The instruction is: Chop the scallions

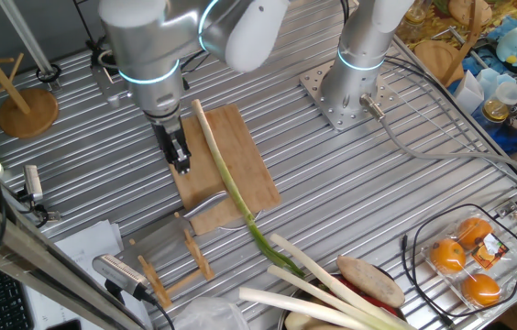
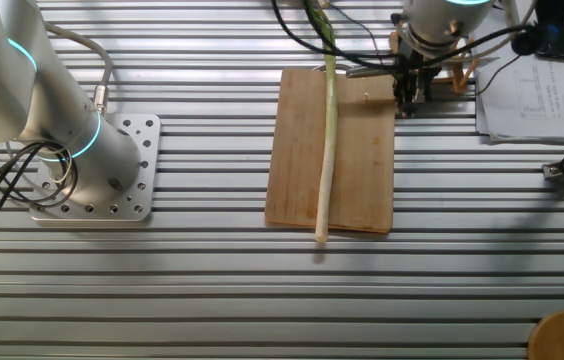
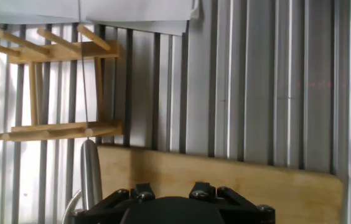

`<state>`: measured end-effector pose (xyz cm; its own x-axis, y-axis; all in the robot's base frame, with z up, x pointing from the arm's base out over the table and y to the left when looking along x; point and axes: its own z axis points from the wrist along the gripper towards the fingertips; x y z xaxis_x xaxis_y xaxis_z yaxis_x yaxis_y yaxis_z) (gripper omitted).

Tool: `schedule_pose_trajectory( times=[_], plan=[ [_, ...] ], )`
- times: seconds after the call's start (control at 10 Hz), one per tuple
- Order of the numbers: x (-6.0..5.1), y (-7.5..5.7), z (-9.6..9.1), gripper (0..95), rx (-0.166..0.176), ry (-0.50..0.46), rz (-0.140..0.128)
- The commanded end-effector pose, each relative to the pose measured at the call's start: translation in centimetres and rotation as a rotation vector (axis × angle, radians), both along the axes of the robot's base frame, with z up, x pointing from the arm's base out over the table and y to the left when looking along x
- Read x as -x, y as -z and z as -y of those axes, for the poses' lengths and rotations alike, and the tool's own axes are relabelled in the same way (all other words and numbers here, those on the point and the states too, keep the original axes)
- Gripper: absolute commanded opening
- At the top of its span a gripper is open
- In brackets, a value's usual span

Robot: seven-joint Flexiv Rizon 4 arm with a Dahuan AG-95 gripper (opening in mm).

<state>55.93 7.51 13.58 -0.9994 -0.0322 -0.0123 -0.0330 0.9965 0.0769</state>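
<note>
The scallions are one long thin stalk (image 1: 225, 174) lying lengthwise across the wooden cutting board (image 1: 240, 151), pale at the far end and dark green where it runs off the near edge. In the other fixed view the stalk (image 2: 327, 150) crosses the board (image 2: 362, 160). My gripper (image 1: 181, 160) hangs over the board's left edge, beside the stalk and apart from it. Its fingers look open with nothing between them (image 3: 172, 188). A knife with a silver handle (image 1: 209, 208) rests on a wooden rack (image 1: 185, 261) just past the board's near corner. The handle (image 3: 90, 171) shows in the hand view.
Thick pale leek-like stalks (image 1: 323, 284) and a potato lie at the front. A wire basket of packed oranges (image 1: 465, 257) stands front right. A second arm's base (image 1: 346, 92) is bolted behind the board. Papers (image 2: 532, 90) lie beside the rack.
</note>
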Motion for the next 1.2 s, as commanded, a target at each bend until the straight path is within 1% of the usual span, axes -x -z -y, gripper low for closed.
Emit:
schedule_pose_trajectory(
  times=[0.1,0.2,0.3,0.6,0.8,1.0,1.1,1.2],
  plan=[
    [0.09,-0.07,0.06,38.0,0.098,-0.084,-0.051],
    [0.07,-0.05,0.07,38.0,0.122,-0.107,-0.049],
    [0.04,0.0,0.1,38.0,0.118,-0.105,-0.035],
    [-0.08,0.16,0.18,38.0,0.116,-0.107,-0.034],
    [-0.15,0.29,0.23,38.0,0.112,-0.099,-0.055],
    [-0.35,0.6,0.38,38.0,0.104,-0.094,-0.057],
    [-0.41,0.68,0.41,38.0,0.1,-0.101,-0.054],
    [-0.43,0.7,0.42,38.0,0.086,-0.1,-0.041]
  ],
)
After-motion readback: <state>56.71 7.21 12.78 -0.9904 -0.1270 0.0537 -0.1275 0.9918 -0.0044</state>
